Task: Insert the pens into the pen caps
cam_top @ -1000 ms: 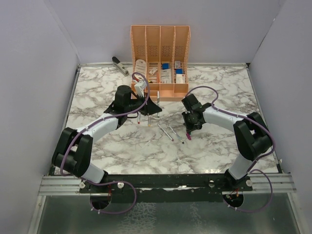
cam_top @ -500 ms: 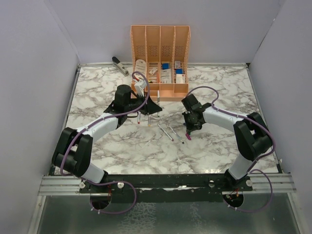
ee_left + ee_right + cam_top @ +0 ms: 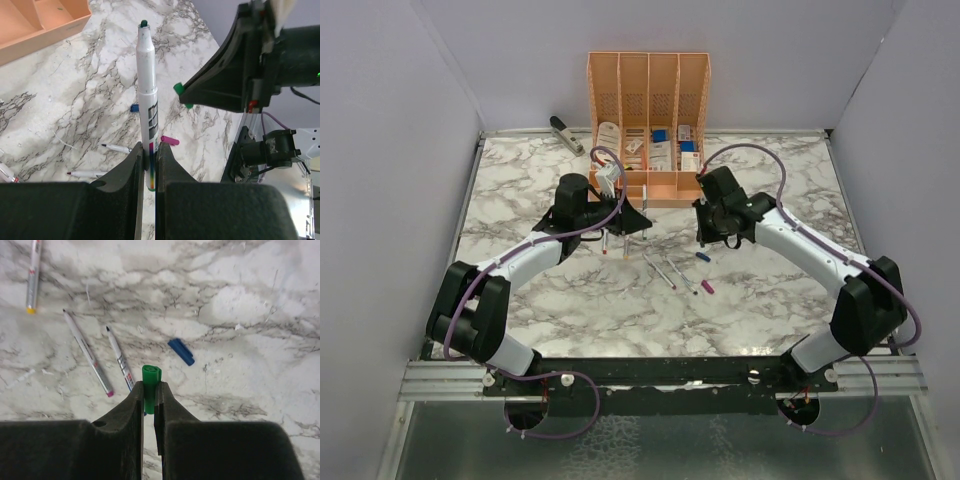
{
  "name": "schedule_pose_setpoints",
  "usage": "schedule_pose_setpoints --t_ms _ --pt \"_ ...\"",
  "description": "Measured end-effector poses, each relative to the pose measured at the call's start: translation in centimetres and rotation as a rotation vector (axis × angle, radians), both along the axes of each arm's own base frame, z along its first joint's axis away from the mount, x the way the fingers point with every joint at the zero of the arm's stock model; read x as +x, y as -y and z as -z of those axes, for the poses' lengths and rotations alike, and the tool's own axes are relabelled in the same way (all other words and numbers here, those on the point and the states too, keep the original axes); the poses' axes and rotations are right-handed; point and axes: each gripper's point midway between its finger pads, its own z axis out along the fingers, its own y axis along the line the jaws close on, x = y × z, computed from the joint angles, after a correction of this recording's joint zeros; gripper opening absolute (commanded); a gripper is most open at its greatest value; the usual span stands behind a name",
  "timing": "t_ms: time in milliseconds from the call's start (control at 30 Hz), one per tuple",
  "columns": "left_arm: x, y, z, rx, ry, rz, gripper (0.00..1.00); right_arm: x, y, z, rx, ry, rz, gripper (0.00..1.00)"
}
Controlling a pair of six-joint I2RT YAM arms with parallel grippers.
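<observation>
The left gripper (image 3: pixel 149 151) clamps a pen (image 3: pixel 147 90), tip seemingly green, mid-frame; the right gripper (image 3: pixel 149 390) pinches the green cap (image 3: pixel 151 375); misalignment could knock it loose.

Green cap (image 3: pixel 151 375) — lower end (hidden)

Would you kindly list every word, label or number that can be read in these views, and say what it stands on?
Nothing can be read.
Pen in the left pincer: dark print on its barrel, blurred.
Loose pens: barrel markings too small.
Packets in the orange organizer: labels too small.
</observation>
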Motion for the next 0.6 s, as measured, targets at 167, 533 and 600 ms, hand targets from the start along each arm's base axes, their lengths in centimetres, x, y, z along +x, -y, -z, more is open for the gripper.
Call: schedule_pose_setpoints --t_ms 167,533,600 --pt "-0.1 0.0 0.0 0.004 0.013 0.009 0.0 2.3 -0.5 -3.9 0.061 0.165 0.029 0.01" --pt "-1.6 0.4 0.1 0.001 0.079 0.112 0.0 7.3 -3.5 -12.6 0.332 0.561 0.066 0.01" --pt "-2.4 0.9 0.0 -0.002 0.091 0.148 0.0 7.6 -4.0 -14.5 0.41 0.63 0.072 0.01"
